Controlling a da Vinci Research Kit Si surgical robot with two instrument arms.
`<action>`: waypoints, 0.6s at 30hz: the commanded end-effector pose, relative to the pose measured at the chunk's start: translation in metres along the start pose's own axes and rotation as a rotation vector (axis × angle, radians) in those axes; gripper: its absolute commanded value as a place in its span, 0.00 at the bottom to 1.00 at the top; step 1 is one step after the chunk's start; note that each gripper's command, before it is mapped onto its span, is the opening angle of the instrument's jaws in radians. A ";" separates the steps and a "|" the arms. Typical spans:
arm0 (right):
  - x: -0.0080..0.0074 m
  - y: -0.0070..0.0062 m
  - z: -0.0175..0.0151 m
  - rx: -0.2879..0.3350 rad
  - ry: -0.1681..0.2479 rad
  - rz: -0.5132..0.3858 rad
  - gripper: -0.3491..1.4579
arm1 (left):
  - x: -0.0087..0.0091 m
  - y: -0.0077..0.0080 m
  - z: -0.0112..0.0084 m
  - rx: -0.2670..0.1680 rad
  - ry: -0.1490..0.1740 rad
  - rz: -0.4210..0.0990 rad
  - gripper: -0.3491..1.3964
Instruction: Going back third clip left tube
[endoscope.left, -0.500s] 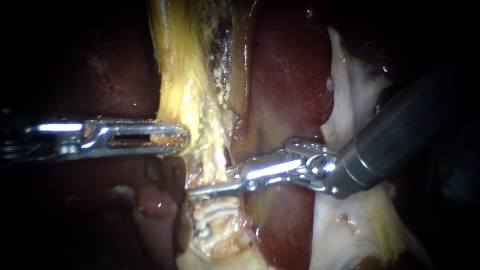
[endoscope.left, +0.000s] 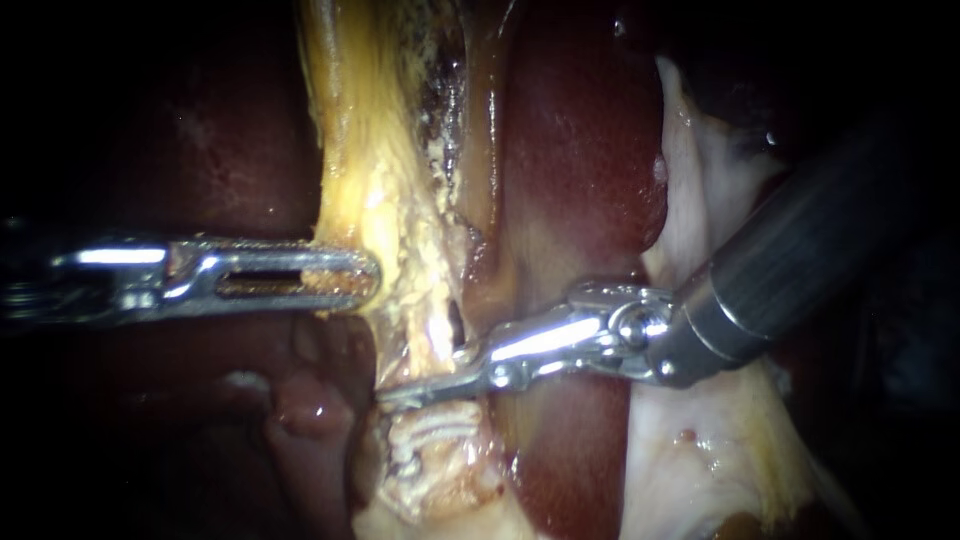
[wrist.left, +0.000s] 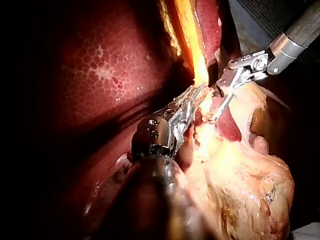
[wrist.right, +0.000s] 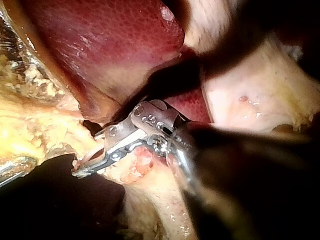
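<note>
Dark-red liver (endoscope.left: 590, 150) backs the yellow left tube (endoscope.left: 375, 200), held taut, I judge, by my left instrument (endoscope.left: 355, 272) with its hand clenched on it, so my right instrument (endoscope.left: 395, 392), whose hand's state I cannot tell, can back off the clips (endoscope.left: 430, 430) just below it.

No text, label or number can be read anywhere.

Passage along the tube (endoscope.left: 400, 230) at centre frame is barred on its left by the left instrument (endoscope.left: 365, 275), and lower down by the right instrument (endoscope.left: 395, 392), laid across it just above the clips (endoscope.left: 435, 430). Between the instruments only a short stretch is left free. The right flank is closed by the liver (endoscope.left: 585, 170).
</note>
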 end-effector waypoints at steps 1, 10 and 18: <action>-0.0001 0.0001 -0.0002 -0.005 0.006 -0.024 0.51 | 0.0000 0.0000 0.0000 0.000 0.000 0.000 0.00; -0.0006 0.0004 -0.0028 -0.062 0.023 -0.214 0.52 | 0.0000 0.0000 0.0000 0.000 0.000 0.000 0.00; -0.0008 0.0006 -0.0048 -0.060 0.013 -0.309 0.52 | 0.0000 0.0000 -0.0001 0.000 0.000 0.000 0.00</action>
